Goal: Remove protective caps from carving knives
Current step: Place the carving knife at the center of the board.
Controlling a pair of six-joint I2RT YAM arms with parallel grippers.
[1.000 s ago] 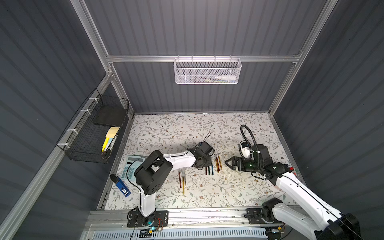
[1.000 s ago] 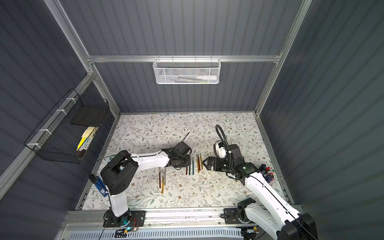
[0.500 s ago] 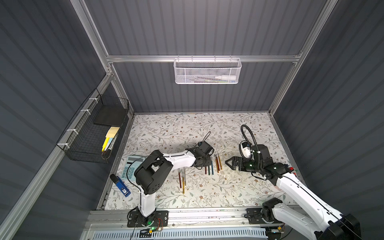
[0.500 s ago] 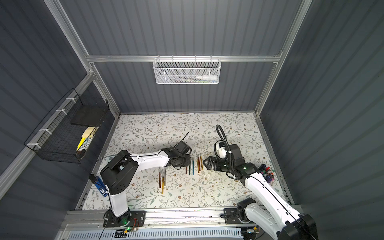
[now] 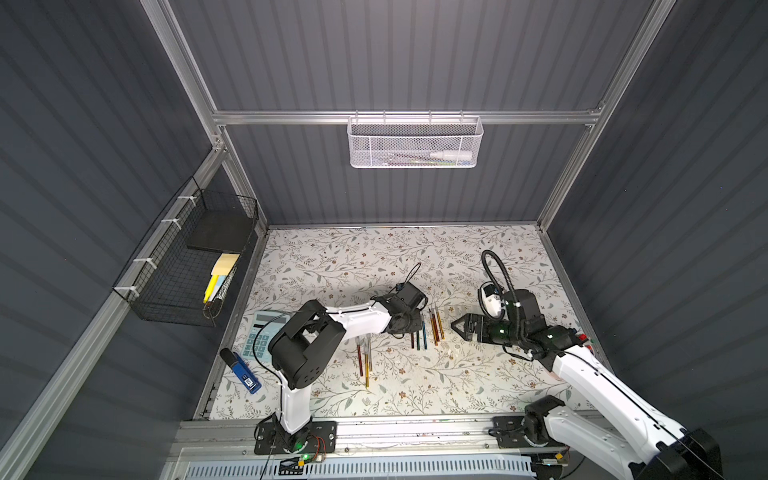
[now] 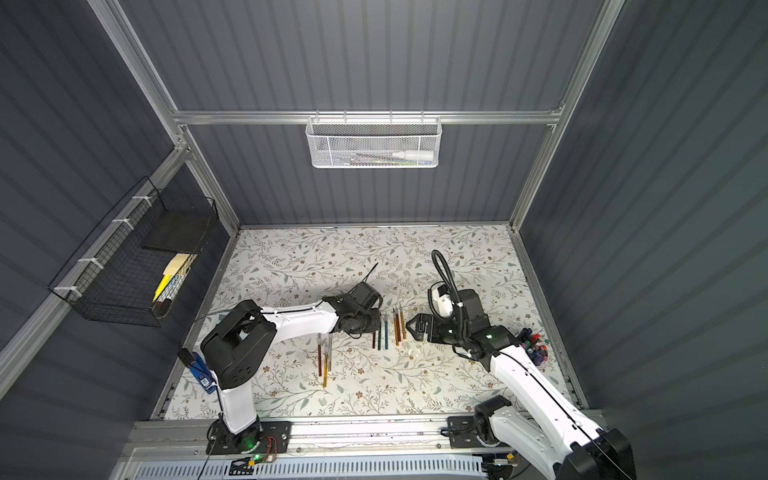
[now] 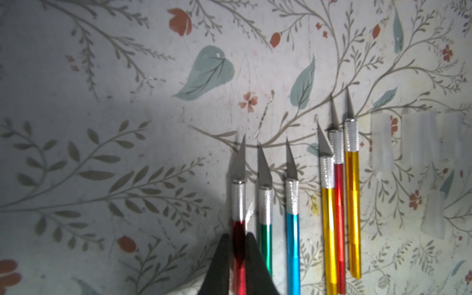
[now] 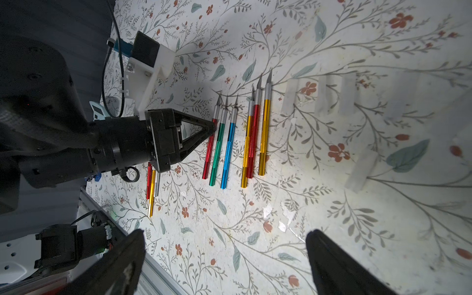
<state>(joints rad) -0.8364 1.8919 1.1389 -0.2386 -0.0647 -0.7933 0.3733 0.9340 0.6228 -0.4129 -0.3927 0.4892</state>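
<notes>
Across the floral tabletop [image 5: 374,257], the row of six bare-bladed carving knives [image 8: 231,143] is the thing to place everything by. The left arm [image 5: 357,322] reaches low to the end of the row nearest its own base. The right arm [image 5: 590,374] hangs off the row's opposite end, apart from it.

The left gripper [image 7: 237,245] is clamped on the handle of the red knife [image 7: 238,199] at that near end. Its blade is uncapped, and one finger [image 7: 255,260] sits just beside the green knife [image 7: 265,229], next in the row. The right gripper [image 8: 226,232] stands with jaws wide and holds nothing.

Well apart from the row, beside the left arm, three more knives [image 5: 365,359] lie tight together. They appear to be capped, though that is hard to tell. Past the row's far end, toward the right gripper, lie several loose protective caps [image 8: 290,99], clear and faint against the pattern.

As I judge the risks:
- When the left jaws part, the inner finger could nudge the green knife and roll it into its neighbours.
- Pulling one knife from the tight trio could drag the others along.
- The right gripper, moving in, could scatter the hard-to-see caps or brush the exposed blade points.
</notes>
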